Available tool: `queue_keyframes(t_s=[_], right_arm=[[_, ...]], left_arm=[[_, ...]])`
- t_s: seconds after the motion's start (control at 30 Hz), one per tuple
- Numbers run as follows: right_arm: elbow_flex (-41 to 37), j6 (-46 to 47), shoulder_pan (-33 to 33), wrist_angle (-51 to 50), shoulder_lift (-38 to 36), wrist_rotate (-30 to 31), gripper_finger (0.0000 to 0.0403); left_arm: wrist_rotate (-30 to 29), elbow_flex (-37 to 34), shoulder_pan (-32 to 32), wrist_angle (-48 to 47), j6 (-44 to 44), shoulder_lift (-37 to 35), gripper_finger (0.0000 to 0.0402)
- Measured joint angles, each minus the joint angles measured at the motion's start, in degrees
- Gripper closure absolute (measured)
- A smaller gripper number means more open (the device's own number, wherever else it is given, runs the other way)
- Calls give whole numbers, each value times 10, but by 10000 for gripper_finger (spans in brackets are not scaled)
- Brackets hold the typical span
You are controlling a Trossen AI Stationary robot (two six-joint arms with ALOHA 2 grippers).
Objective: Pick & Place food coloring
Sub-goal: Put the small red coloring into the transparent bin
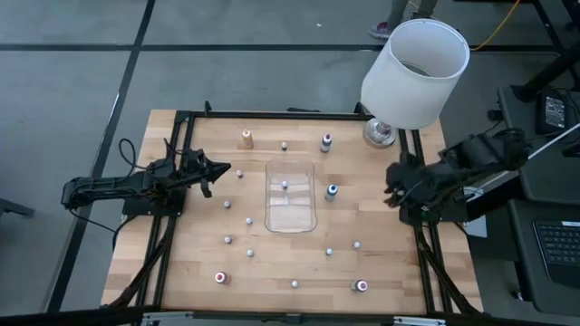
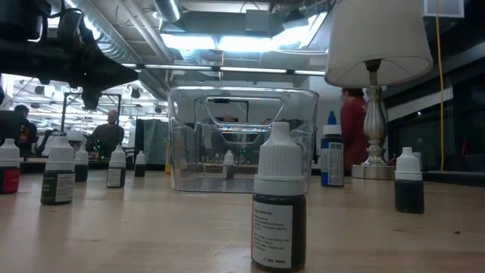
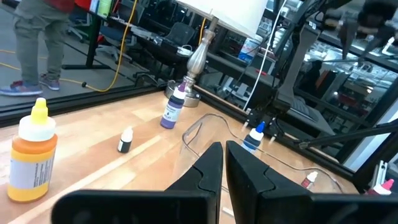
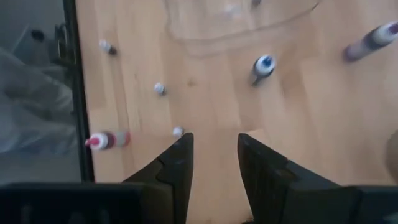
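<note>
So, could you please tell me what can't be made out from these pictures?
- Label text on the nearest bottle: low view, too small and blurred.
- Colours of the small white-capped bottles, such as this one: high view, too tiny from above.
- What the clear tray holds: one bottle shows; glare hides any others.
- Right gripper: nothing shows between the parted fingers.
- Lamp: top cut off by the low view's edge.

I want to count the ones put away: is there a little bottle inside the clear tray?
Yes, the high view shows one small bottle standing inside the clear tray, toward its far end.
</note>
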Motion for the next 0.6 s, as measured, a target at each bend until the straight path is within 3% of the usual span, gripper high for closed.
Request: queue_keyframes(t_s=[0.4,0.6], right_arm=[[-244,99,37,198,1,-85,276],[-312,190,54,259,1,-102,275]], left_arm=[[-4,0,0,-1,0,0,384],[-4,0,0,-1,0,0,384]])
